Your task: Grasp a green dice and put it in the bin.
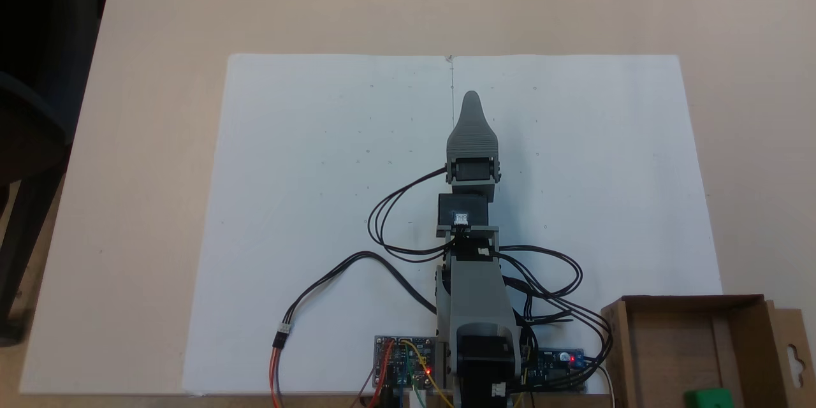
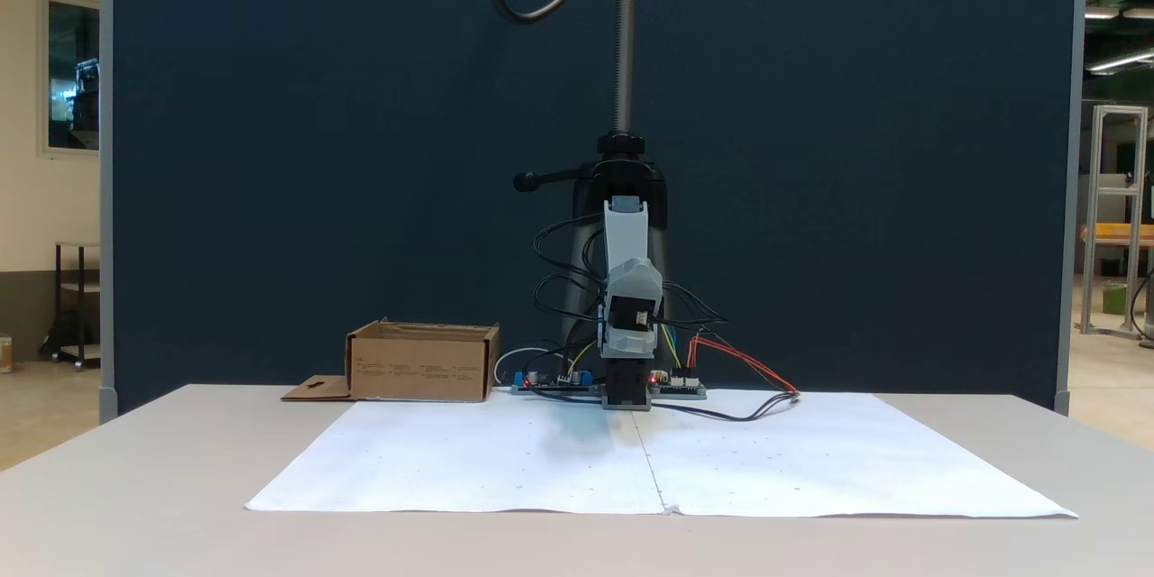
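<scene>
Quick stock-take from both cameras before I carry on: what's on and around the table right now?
Green dice: one, bright green, inside the bin at the bottom edge of the top-down fixed view.
Bin: one, brown cardboard, beside the arm's base; side flap with a cutout.
Paper sheet: one, white, spread across the table middle.
Table: one, beige.
Circuit boards: two, by the arm's base, red lights lit.
Cables: several, mostly black, looping from the arm.
Partition: one, dark blue, behind the table.
Arm: one, grey, stretched over the paper.
Gripper: jaws stacked, part open.
</scene>
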Tool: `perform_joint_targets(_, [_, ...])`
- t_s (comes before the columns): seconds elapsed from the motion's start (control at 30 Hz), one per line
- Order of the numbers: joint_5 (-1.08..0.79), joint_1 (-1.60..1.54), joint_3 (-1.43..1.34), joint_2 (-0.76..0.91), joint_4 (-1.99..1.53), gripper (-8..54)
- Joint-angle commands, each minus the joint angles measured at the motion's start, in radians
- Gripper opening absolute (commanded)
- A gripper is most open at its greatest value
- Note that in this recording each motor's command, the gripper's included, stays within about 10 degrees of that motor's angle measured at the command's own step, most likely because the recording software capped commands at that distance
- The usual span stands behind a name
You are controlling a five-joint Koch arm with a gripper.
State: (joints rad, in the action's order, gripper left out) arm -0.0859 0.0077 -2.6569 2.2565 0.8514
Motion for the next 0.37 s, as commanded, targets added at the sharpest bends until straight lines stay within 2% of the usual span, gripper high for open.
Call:
perform_joint_targets(0.0, [-0.080, 0.009, -0.175, 0.110, 0.175, 45.2])
perform_joint_targets(0.33, [-0.078, -0.038, -0.175, 0.110, 0.175, 45.2])
